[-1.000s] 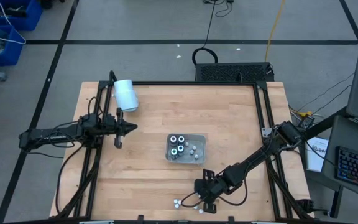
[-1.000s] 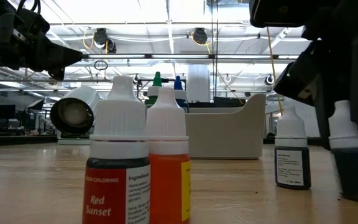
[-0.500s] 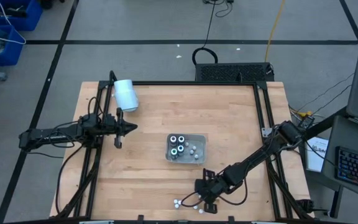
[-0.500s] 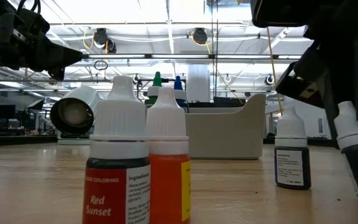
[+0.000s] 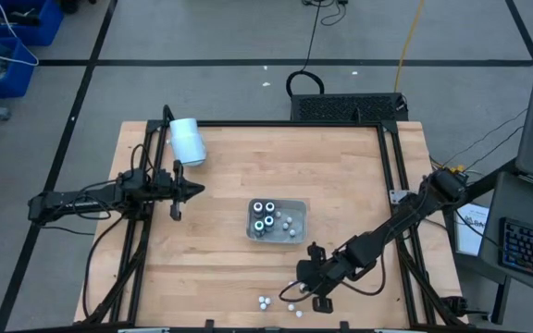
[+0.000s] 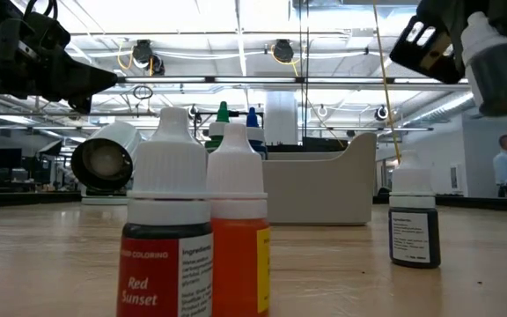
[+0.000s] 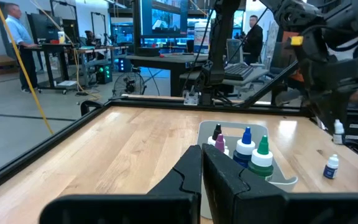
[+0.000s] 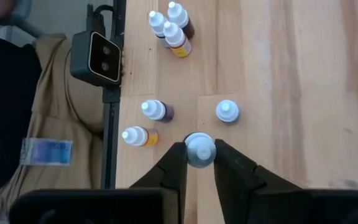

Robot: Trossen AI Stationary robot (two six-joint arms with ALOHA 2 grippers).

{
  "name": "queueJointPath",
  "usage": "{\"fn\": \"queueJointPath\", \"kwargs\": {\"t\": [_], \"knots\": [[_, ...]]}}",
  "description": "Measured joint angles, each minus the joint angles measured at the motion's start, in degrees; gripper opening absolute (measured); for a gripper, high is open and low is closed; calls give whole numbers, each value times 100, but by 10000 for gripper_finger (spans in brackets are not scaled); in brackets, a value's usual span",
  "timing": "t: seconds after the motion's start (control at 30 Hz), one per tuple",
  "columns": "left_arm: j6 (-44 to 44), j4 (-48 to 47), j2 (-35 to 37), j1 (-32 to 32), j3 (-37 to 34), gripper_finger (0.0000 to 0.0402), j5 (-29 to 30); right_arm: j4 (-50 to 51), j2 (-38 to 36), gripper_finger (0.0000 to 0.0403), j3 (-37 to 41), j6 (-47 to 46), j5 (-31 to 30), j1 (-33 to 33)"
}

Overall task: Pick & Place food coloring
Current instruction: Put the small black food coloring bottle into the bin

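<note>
My right gripper (image 8: 199, 157) hangs over the table's near edge (image 5: 309, 283), shut on one food coloring bottle (image 8: 199, 149) with a white cap. Several more white-capped bottles stand upright on the wood below it (image 8: 227, 111) (image 8: 154, 110) (image 8: 135, 135) (image 8: 174, 32). In the low view, a Red Sunset bottle (image 6: 169, 231), an orange one (image 6: 238, 231) and a dark one (image 6: 414, 222) stand in front. The grey tray (image 5: 301, 211) mid-table holds four larger ringed-top bottles (image 5: 264, 215) and small ones. My left gripper (image 7: 201, 167) is shut and waits at the table's left (image 5: 191, 191). My right gripper pinches the bottle between its two fingers (image 8: 176, 163), which come from above and point down. The white cap (image 8: 199, 144) shows between them; the fingers hide the exact height of the hold. The bottle (image 6: 493, 63) is lifted clear of the table and tilted.
A large white cylinder (image 5: 189, 141) lies on its side at the far left corner. The table's black frame rails (image 5: 398, 176) run along its edges. A camera block (image 8: 102, 57) sits at the near edge beside the standing bottles. People stand in the room beyond.
My right gripper has risen from the table with the bottle and shifted a little toward the table's right. The bottle stood on the wood, then tipped, and now hangs above the table. The other bottles have stayed in place.
</note>
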State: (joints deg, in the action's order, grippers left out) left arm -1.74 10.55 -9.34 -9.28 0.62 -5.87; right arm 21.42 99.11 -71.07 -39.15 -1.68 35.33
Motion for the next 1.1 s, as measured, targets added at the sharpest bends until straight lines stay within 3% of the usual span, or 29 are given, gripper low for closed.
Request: {"fn": "queueJointPath", "kwargs": {"t": [0.37,0.63,0.97,1.1], "knots": [[4,4,-2,0,0,21,0,266,-129,50,0,171,-126,-11],[5,37,-2,0,0,21,0,416,-413,50,0,819,-353,-159],[140,39,0,0,0,21,188,572,-1004,50,-2,1893,-1799,-859],[138,14,-2,0,0,21,226,708,-948,50,-1,2076,-1838,-1406]]}}
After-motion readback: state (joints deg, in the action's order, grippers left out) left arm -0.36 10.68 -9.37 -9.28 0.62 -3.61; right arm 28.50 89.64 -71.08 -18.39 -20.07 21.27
